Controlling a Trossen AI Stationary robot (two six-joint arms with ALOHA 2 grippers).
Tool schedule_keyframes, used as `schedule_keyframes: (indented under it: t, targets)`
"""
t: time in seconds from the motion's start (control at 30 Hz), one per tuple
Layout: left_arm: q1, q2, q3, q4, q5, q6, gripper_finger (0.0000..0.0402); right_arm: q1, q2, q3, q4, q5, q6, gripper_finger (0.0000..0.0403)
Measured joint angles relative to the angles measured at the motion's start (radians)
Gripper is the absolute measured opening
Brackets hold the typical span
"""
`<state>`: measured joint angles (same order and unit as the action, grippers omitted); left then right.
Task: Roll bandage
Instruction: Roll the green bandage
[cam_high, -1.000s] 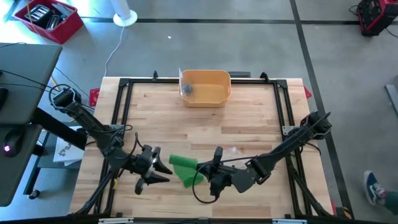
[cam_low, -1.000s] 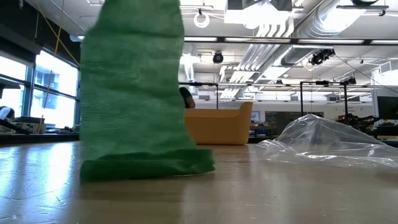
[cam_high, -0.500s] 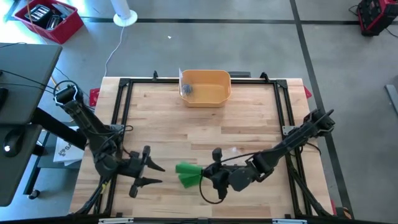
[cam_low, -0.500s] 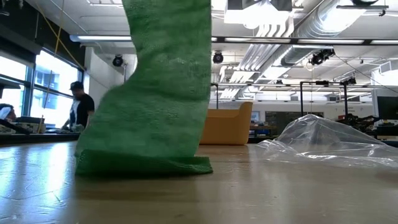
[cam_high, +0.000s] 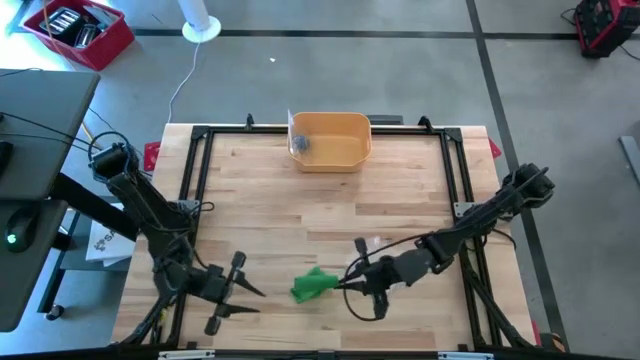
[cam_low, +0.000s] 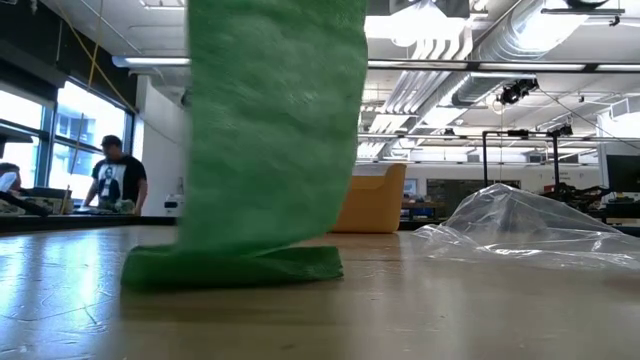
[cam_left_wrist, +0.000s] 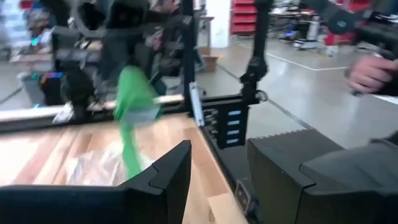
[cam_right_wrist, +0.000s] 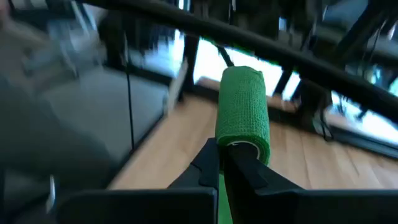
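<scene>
The green bandage (cam_high: 314, 284) is near the table's front edge, partly wound into a roll (cam_right_wrist: 242, 112). A loose strip (cam_low: 270, 130) hangs from the roll, and its lower end (cam_low: 232, 268) lies folded on the wood. My right gripper (cam_high: 346, 283) is shut on the roll and points toward the table's left. My left gripper (cam_high: 258, 300) stands open to the left of the bandage, apart from it. In the left wrist view the bandage (cam_left_wrist: 133, 102) shows beyond the open gripper (cam_left_wrist: 217, 180). My right gripper pinches the near end of the roll (cam_right_wrist: 239, 147) between its two fingertips (cam_right_wrist: 208, 163). The fingers lie roughly level and come from the table's right. The roll sticks out past the fingertips, clear of the table. The strip hangs slack from it down to the wood.
A yellow bin (cam_high: 331, 140) stands at the far edge. Crumpled clear plastic (cam_high: 372, 243) lies just beyond the right gripper and also shows in the low view (cam_low: 520, 230). A black frame (cam_high: 200, 135) borders the table. A person (cam_low: 112, 178) stands in the room behind.
My left gripper has drawn back from the bandage toward the table's near left corner. My right gripper has rolled its wrist and shifted a little toward the right edge. The bandage has gathered from a spread strip into a tighter bunch at the right fingertips, its tail trailing.
</scene>
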<state>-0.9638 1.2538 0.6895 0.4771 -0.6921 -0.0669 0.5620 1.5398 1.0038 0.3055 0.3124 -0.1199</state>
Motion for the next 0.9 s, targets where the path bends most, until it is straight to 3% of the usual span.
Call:
schedule_keyframes:
  t: [0.17,0.33,0.5,0.63,0.9]
  targets:
    - [0.05,0.056,0.0,0.081,-0.001,0.001,0.0156,-0.006,-0.006,-0.158,0.351,-0.04,-0.039,0.0]
    - [0.109,0.079,0.0,0.162,0.004,0.104,0.0203,-0.006,-0.01,-0.243,0.53,-0.105,-0.042,0.0]
    - [0.167,0.086,0.0,0.205,0.046,0.21,0.0261,-0.006,-0.01,-0.267,0.554,-0.134,-0.026,0.0]
    - [0.212,0.093,0.013,0.244,0.102,0.234,0.0287,-0.006,-0.01,-0.267,0.572,-0.135,-0.042,0.0]
    - [0.24,0.253,0.165,0.247,-0.086,0.256,0.0289,-0.029,-0.01,-0.267,0.602,-0.096,-0.069,0.0]
